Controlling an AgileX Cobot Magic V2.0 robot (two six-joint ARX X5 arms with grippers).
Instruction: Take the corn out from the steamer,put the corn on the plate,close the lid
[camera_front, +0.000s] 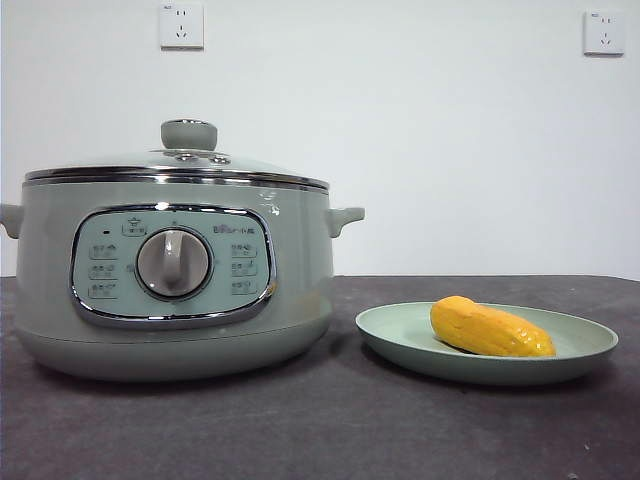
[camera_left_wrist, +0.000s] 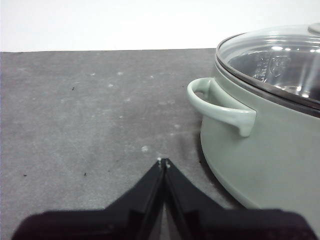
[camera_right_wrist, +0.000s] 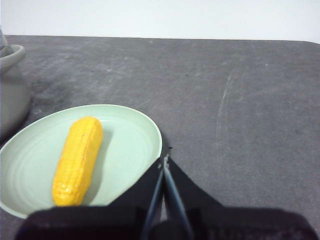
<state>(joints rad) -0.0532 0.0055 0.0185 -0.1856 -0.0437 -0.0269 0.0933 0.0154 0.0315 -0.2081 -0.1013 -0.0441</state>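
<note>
- The corn (camera_front: 490, 330) lies on its side in the plate (camera_front: 400, 335), touching the plate's floor; it is a small cob, bright yellow shading to orange, thick and rounded at one end and narrowing toward the other.
- In the right wrist view the corn (camera_right_wrist: 79, 159) shows fine rows of kernels along its length, and it sits roughly in the middle of the plate.
- The plate is shallow, round and pale green with a low raised rim; it rests on the dark grey tabletop (camera_front: 330, 430) just beside the steamer (camera_front: 300, 290), not touching it.
- The steamer is a large round sage-green pot with a chrome-rimmed control panel (camera_front: 172, 265), a grey dial (camera_front: 173, 262) in the panel's middle, and a small handle on each side.
- The lid (camera_front: 190, 163) sits closed on the steamer, its chrome rim level all round and its pale green knob (camera_front: 189, 134) upright on top.
- Through the glass of the lid (camera_left_wrist: 280, 60) in the left wrist view, shiny metal shows inside the pot.
- The left gripper (camera_left_wrist: 163, 162) is clenched with nothing in it, its tips meeting, over bare tabletop near the steamer's side handle (camera_left_wrist: 220, 106).
- The right gripper (camera_right_wrist: 165, 160) is likewise clenched and empty, its tips at the plate's rim, apart from the corn.
- Two white wall sockets (camera_front: 181, 25) hang on the pale wall behind.
</note>
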